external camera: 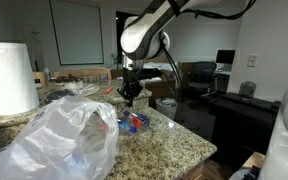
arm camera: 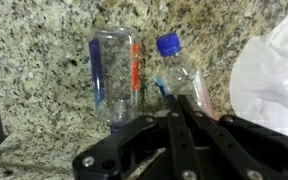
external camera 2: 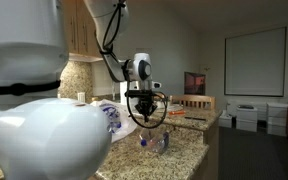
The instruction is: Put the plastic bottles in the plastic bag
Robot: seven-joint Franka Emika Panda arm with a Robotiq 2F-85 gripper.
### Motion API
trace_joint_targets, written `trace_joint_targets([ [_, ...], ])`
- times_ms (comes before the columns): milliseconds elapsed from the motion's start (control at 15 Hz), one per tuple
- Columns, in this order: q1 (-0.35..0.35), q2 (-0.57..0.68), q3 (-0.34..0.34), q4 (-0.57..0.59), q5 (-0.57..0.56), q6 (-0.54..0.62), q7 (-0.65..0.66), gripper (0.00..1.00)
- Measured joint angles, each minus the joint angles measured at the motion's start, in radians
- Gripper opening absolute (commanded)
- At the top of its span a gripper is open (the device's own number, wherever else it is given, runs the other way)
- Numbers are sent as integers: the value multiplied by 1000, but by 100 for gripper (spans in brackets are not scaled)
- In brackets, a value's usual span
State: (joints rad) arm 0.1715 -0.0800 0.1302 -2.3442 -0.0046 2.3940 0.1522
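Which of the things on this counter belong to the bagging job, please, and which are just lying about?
For the job:
- bottle with the red and blue label
- blue-capped bottle
- plastic bag

Just lying about:
- paper towel roll
- orange-handled tool on the raised counter

Bare speckled granite worktop (arm camera: 44, 80) lies open on one side of the two clear plastic bottles (arm camera: 117, 75) lying side by side, while the big crinkly white plastic bag (arm camera: 274, 70) crowds their other side. In an exterior view the tall white paper towel roll (external camera: 11, 78) stands well apart, beyond the bag, and only air separates the bottles from the tool (external camera: 131, 92) above.
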Motion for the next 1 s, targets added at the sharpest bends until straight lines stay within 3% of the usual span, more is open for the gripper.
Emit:
trace_joint_targets([
  [333,4,65,18,9,21,-134,-14,63],
  [733,10,250,24,50,-14,-136,-5,99],
  [933,18,303,22,109,-48,-130,21,100],
  [1000,19,312,21,129,-57,-126,27,75],
])
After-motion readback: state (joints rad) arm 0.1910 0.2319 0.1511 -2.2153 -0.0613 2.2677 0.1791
